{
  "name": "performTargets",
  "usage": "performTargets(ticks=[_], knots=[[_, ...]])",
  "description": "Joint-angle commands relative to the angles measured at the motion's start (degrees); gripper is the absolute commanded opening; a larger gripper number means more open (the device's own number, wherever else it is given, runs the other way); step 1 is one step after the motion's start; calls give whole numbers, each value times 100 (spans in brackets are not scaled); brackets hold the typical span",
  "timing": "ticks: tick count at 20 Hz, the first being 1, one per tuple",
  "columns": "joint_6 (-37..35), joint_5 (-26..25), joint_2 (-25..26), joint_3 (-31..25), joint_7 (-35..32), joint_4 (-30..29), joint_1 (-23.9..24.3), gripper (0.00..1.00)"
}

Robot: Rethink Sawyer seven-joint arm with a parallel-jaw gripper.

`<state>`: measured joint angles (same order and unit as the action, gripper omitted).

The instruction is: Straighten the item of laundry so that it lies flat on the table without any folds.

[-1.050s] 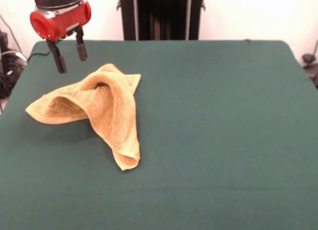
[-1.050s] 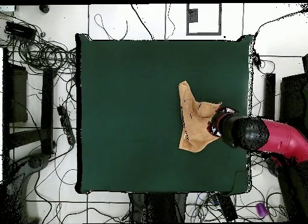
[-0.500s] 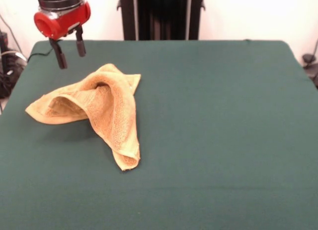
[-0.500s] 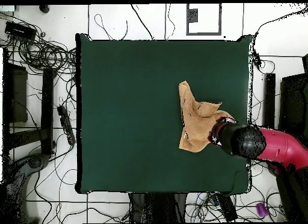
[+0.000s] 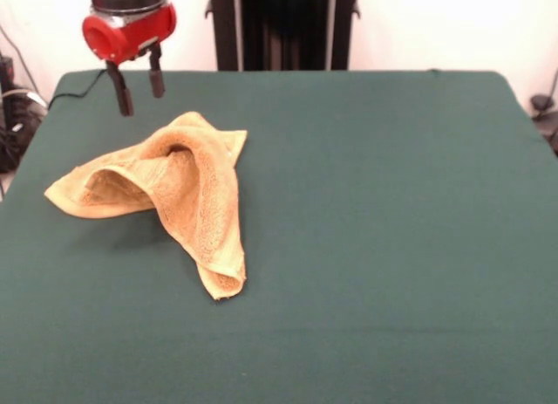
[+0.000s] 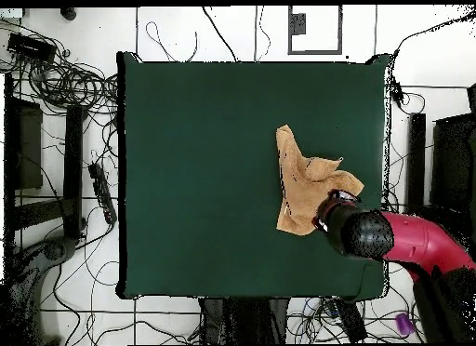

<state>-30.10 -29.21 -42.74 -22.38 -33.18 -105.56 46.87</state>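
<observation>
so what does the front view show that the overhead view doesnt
Only the front view shows the gripper from the side: its two dark fingers hang apart, empty, above the table behind the towel. It also shows the towel's raised hump with a hollow under the fold. Only the overhead view shows the whole table outline, the cables on the floor, and the red arm reaching in over the towel's edge. Both show the orange-tan towel crumpled and folded on the green table, not held.

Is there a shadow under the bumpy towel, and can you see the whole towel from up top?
Front view: a soft dark shadow lies on the table under the towel's raised fold. Overhead view: the arm and end effector cover part of the towel.
</observation>
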Motion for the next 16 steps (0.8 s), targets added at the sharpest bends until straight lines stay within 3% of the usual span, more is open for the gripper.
performTargets(ticks=[1,7,16], knots=[[712,325,-8,422,-2154,-978,-553,100],[1136,530,29,761,-2193,-1281,-725,100],[1517,652,442,939,-2020,-1241,-747,100]])
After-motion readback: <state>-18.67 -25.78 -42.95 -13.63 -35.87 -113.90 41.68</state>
